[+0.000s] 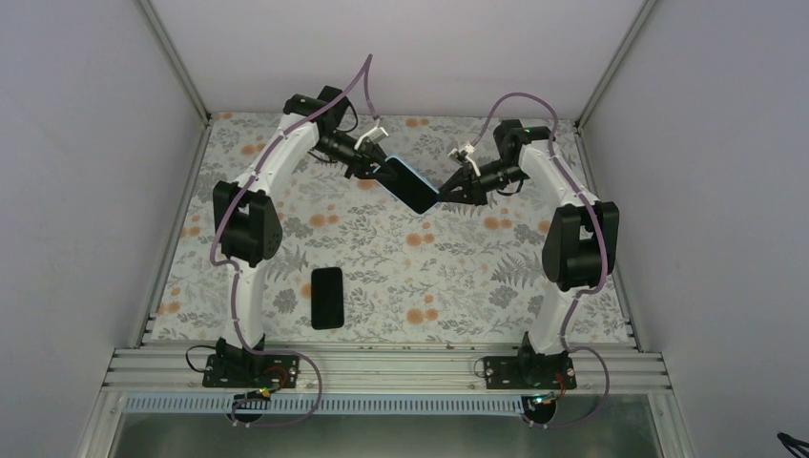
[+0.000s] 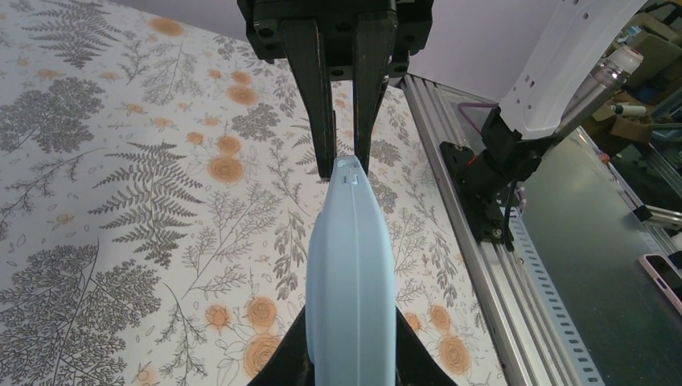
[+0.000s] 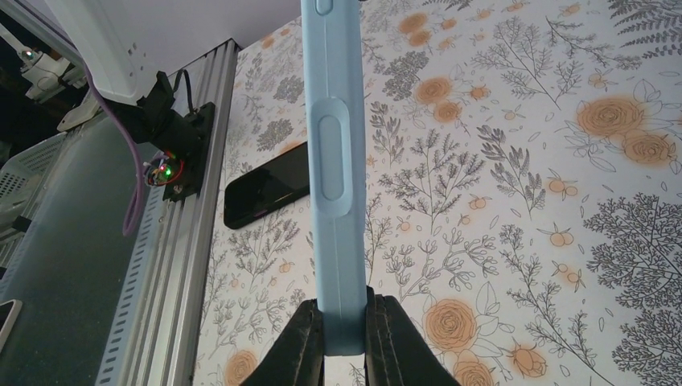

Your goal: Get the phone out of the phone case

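The phone sits in the light blue phone case, held in the air over the back middle of the table, dark face up. My left gripper is shut on its left end and my right gripper is shut on its right end. The left wrist view shows only the case's blue edge, clamped in my left gripper; the right gripper's fingers pinch its far end. In the right wrist view the case edge, with its button bumps, is clamped in my right gripper.
Another all-black phone lies flat on the floral mat near the front left; it also shows in the right wrist view. An aluminium rail runs along the near edge. White walls close in the back and sides.
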